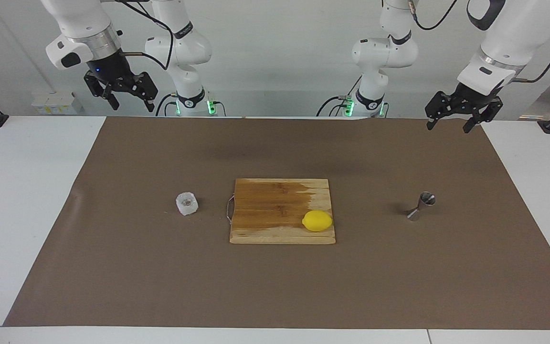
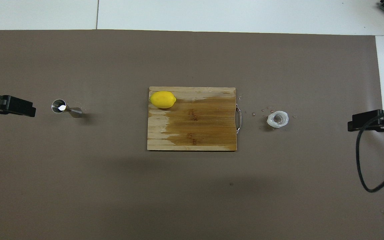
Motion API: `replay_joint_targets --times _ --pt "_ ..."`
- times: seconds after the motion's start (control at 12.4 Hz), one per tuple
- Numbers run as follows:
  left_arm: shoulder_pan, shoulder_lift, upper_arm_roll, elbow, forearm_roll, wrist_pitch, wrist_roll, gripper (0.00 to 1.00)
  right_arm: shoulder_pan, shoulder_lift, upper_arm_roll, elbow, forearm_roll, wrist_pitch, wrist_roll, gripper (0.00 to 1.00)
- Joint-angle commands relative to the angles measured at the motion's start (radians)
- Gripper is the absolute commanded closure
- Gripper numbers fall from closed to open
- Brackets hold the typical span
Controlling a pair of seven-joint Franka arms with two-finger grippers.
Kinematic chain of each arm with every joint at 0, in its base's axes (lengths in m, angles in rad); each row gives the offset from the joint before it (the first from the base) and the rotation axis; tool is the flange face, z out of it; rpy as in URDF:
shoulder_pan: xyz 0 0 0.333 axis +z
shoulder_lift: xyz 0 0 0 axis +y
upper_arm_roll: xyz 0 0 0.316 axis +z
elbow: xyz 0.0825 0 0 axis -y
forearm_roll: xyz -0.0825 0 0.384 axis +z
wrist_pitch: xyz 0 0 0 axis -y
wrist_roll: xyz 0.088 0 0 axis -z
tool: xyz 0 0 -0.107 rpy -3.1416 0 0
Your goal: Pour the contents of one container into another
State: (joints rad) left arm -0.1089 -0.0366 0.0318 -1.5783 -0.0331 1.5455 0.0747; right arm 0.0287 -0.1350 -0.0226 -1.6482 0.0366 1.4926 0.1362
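Note:
A small translucent whitish cup (image 1: 186, 203) with crinkly sides stands on the brown mat toward the right arm's end, beside the board's handle; it also shows in the overhead view (image 2: 277, 119). A shiny steel hourglass jigger (image 1: 421, 206) stands upright toward the left arm's end, seen in the overhead view too (image 2: 66, 108). My right gripper (image 1: 129, 102) hangs open high above the mat's right side. My left gripper (image 1: 450, 124) hangs open high at its own end. Both are empty and well away from the cup and jigger.
A wooden cutting board (image 1: 275, 200) with a wet dark patch lies mid-table, a yellow lemon (image 1: 317, 220) on its corner. Several small droplets (image 2: 262, 111) dot the mat around the cup. A black cable (image 2: 367, 160) loops by the right gripper.

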Motion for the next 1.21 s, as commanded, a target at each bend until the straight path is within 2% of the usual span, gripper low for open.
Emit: replay_joint_targets --times 0.0,0.4,0.73,0.89,1.13 --pt "-0.006 -0.022 -0.004 -0.028 0.018 0.021 0.000 0.00 -0.012 -0.009 0.009 -0.001 -0.009 -0.009 0.006 0.00" --pt "-0.002 -0.026 -0.006 -0.032 0.018 0.002 -0.012 0.00 -0.012 -0.009 0.009 -0.001 -0.009 -0.009 0.006 0.00" --pt "0.012 -0.013 -0.001 -0.032 -0.042 0.018 -0.217 0.00 -0.013 -0.009 0.009 -0.001 -0.009 -0.009 0.006 0.00" --pt "0.060 0.023 -0.001 -0.019 -0.118 0.021 -0.304 0.00 -0.012 -0.009 0.009 -0.001 -0.009 -0.009 0.006 0.00" --pt "0.095 0.090 0.002 0.021 -0.160 0.019 -0.444 0.00 -0.012 -0.009 0.009 -0.001 -0.009 -0.009 0.006 0.00"
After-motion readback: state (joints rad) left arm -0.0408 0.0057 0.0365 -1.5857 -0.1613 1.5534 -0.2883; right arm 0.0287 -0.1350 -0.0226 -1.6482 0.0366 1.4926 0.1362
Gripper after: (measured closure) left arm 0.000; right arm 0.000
